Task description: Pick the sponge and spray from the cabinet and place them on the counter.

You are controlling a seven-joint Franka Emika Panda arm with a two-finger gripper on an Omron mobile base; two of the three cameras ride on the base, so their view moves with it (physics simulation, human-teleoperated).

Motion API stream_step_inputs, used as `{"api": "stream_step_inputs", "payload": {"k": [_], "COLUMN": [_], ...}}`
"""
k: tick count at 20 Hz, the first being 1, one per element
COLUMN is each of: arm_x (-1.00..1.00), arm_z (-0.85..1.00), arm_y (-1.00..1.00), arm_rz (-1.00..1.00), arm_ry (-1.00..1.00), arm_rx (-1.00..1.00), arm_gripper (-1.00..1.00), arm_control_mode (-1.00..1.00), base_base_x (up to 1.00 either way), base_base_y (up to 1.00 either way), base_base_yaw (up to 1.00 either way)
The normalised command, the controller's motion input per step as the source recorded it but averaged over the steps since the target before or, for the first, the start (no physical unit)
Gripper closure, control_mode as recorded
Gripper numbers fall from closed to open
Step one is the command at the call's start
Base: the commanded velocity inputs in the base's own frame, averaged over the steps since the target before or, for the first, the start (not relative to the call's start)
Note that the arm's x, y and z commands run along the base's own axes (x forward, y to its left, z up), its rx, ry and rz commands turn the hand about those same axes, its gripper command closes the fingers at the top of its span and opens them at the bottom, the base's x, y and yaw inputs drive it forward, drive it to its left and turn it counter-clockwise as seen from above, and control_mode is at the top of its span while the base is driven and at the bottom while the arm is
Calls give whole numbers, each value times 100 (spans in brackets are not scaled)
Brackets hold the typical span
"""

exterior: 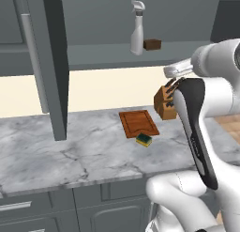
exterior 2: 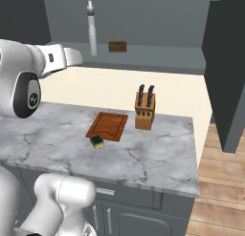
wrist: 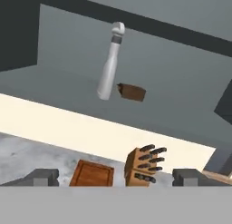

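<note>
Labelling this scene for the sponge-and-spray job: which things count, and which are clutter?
Job: spray on the cabinet shelf; sponge already on the counter.
Clutter: small brown box beside the spray; cutting board; knife block.

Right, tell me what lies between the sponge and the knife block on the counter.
The wooden cutting board lies between the sponge and the knife block, seen in the right base view; the sponge rests on the counter at the board's near corner.

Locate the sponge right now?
The sponge lies on the counter, touching the near corner of the cutting board, left of the knife block in both base views.
</note>
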Motion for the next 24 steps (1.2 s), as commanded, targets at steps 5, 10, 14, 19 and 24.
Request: {"api": "stream_step_inputs", "payload": {"k": [5,10,14,19,24], "arm_x": [25,22,-6,11,41], "arm_z": [46,34,11,10,5], "arm_y": [20,13,0,0,0], "arm_rz": [0,2,2,1,0], "arm_ry": [-17,-10,-11,-2,1], "arm_rx": [11,14,2,7,7], "arm_gripper": [-100,-100,-100,-100,-100], "arm_control_mode": [-100,-100,-100,-100,-100], "base_base_x": [0,0,0,0,0], "base_base_y": [0,0,0,0,0], "base_base_yaw": [0,0,0,0,0]}}
